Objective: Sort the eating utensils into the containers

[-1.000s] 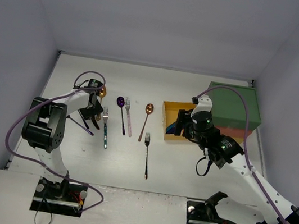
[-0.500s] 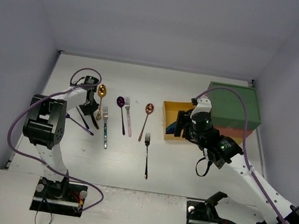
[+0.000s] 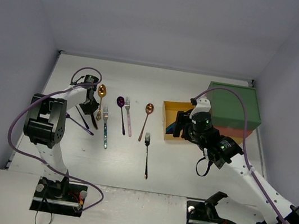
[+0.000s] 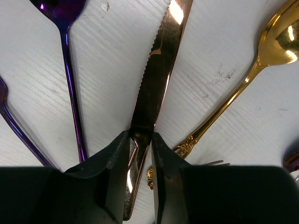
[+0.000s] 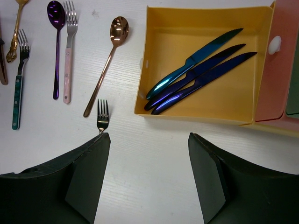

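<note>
The copper knife (image 4: 154, 84) is being clamped at lower centre by the left gripper (image 4: 140, 140), presumably for lifting. The right gripper (image 5: 148, 137) is being held open.

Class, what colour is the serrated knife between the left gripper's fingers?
The serrated metal knife is copper; left wrist view.

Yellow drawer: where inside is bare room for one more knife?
In the yellow drawer, bare floor lies in the far-left corner, above the teal knife, and the near-right corner, below the dark blue knives. The diagonal middle is crowded.
</note>
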Robot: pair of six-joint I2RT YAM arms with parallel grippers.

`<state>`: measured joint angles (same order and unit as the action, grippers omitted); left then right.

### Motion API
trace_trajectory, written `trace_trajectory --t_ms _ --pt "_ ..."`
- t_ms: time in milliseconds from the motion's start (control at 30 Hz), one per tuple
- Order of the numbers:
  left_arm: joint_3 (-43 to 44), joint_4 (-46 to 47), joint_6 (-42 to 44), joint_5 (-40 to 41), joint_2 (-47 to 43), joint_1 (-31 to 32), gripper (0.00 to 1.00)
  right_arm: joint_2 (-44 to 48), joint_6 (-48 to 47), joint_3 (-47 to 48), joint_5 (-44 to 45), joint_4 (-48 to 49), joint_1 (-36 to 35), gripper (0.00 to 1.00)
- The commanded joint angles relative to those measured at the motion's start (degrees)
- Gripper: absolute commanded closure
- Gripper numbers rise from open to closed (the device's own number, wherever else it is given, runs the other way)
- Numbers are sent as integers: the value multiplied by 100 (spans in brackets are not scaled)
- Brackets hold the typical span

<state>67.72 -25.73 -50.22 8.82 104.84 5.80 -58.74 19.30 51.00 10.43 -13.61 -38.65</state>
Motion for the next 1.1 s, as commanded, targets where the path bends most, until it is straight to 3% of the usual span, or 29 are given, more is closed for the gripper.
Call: trace_trajectory --t_ms 0,133,500,700,800,933,1067 --pt "51 -201 183 -293 -507 0 100 15 82 188 -168 233 33 35" --pt "64 -212 324 -317 -531 -8 100 -56 134 216 -233 244 33 35" --pt "580 -386 1000 -293 632 0 99 33 214 152 -330 244 33 36" --pt "563 -456 1099 -346 628 0 68 111 232 98 -300 236 27 35" --pt "461 -459 1172 -275 441 -9 59 117 223 68 -279 236 33 35" --pt "360 -457 1245 -360 312 0 57 84 238 50 -296 242 33 35" --pt "348 -461 1287 -402 389 0 61 103 248 31 -287 244 33 35"
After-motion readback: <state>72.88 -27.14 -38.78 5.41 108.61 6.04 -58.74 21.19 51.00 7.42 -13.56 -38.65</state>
